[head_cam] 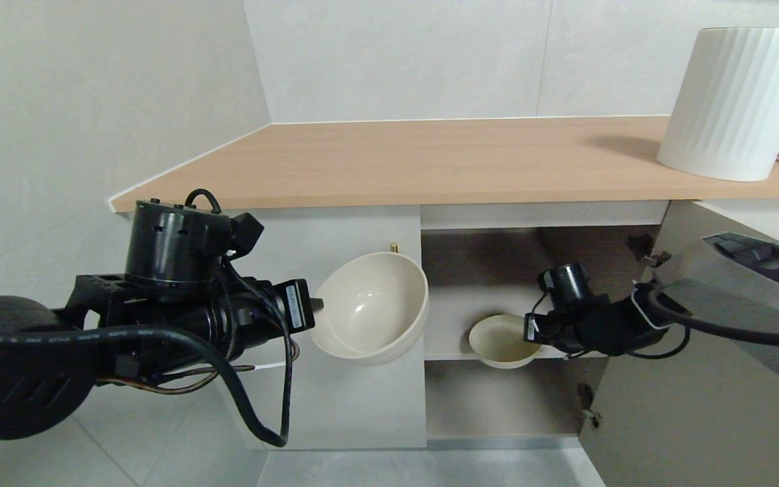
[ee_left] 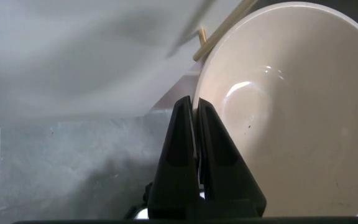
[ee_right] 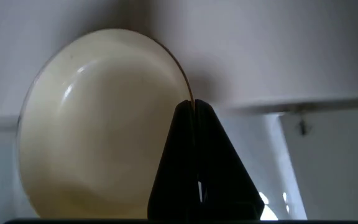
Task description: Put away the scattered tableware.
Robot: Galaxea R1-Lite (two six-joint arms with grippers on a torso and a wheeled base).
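Clamped with the left gripper [head_cam: 318, 304] on the rim of the large bowl [head_cam: 372, 311], holding it tilted on edge in the air before the closed cabinet door [head_cam: 356, 406] – parked aside, probably, to leave the opening free. Pinched likewise with the right gripper [head_cam: 533, 331] on the rim of the small bowl [head_cam: 501, 341], at the front edge of the shelf [head_cam: 447, 331] inside the open cabinet [head_cam: 531, 253] – cannot tell whether resting there. Rim hold likely chosen for sliding in flat

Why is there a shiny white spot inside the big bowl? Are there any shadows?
Left wrist view: light glints off the glossy inside of the big bowl; head view: a smaller glint in the same place, and the white ribbed container casts a soft shadow on the countertop.
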